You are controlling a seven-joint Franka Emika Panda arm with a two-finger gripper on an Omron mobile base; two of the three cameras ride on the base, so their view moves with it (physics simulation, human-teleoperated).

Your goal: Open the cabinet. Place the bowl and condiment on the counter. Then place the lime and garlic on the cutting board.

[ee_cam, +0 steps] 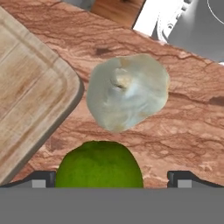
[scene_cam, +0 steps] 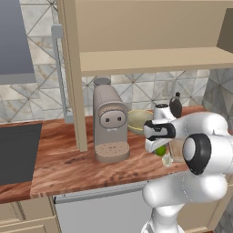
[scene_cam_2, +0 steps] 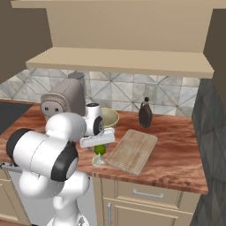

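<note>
Now the spread claw (ee_cam: 112, 178) straddles the lime (ee_cam: 99, 165).
Small, firm, prone to roll: pinch across its middle; garlic (ee_cam: 127, 91) lies just beyond.

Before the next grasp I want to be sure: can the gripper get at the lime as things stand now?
Probably yes: the gripper is open directly over the lime, with nothing between them; the garlic and cutting board lie beside it.

Even, soft rendered light, faint shadows, no glare, slightly coarse.
</note>
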